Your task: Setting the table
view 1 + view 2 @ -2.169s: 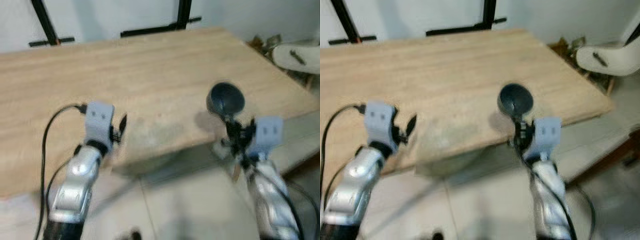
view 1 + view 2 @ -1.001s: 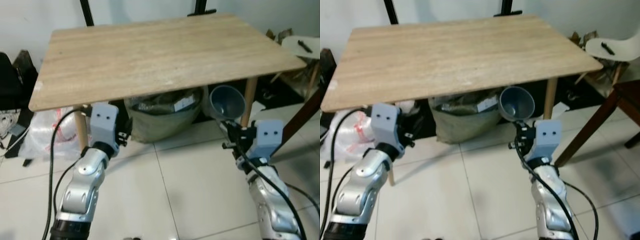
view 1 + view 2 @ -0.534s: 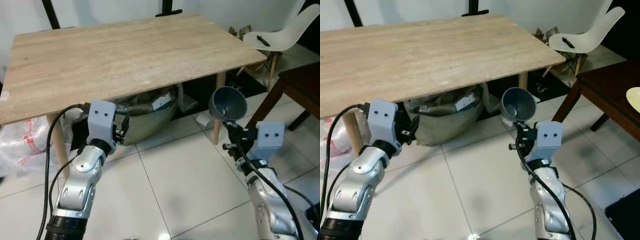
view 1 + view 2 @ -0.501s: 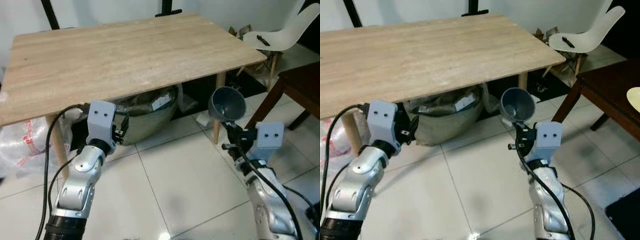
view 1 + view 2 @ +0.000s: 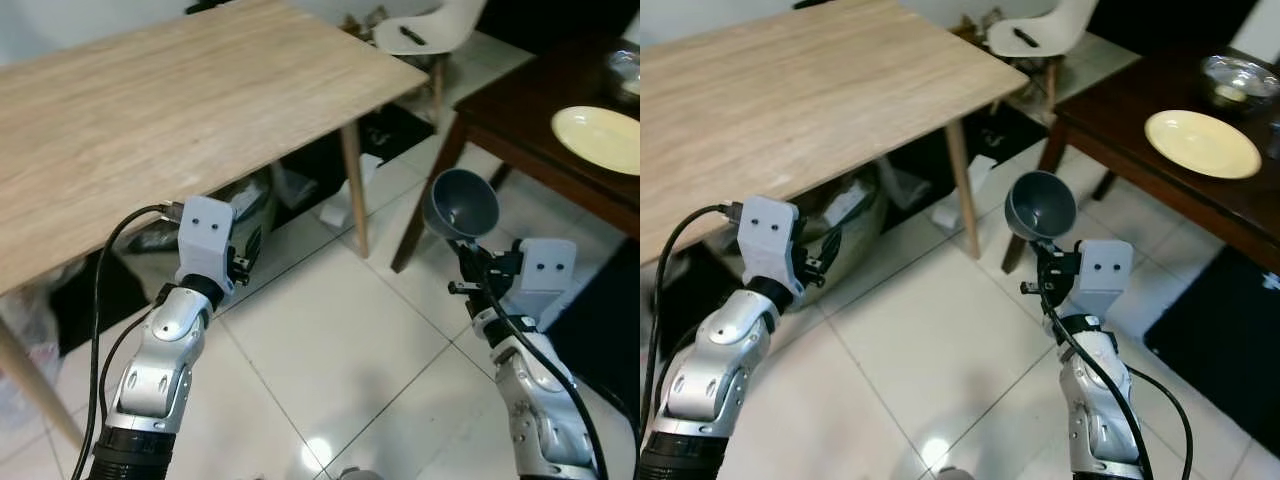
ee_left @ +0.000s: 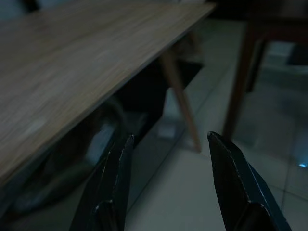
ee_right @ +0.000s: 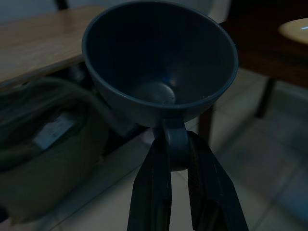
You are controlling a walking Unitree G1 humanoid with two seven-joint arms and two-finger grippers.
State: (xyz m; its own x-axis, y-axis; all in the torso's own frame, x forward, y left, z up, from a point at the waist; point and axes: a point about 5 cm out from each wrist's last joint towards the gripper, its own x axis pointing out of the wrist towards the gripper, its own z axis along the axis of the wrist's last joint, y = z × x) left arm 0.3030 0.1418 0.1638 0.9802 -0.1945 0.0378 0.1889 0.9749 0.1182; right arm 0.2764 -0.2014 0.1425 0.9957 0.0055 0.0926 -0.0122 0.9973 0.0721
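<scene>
Bowl [image 7: 159, 67] – pinched btwn R fingers [image 7: 155, 192]

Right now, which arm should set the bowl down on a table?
Right. The right gripper is shut on the grey bowl, which is held near the dark table with the yellow plate. The left gripper is open and holds nothing, near the light wooden table.
</scene>
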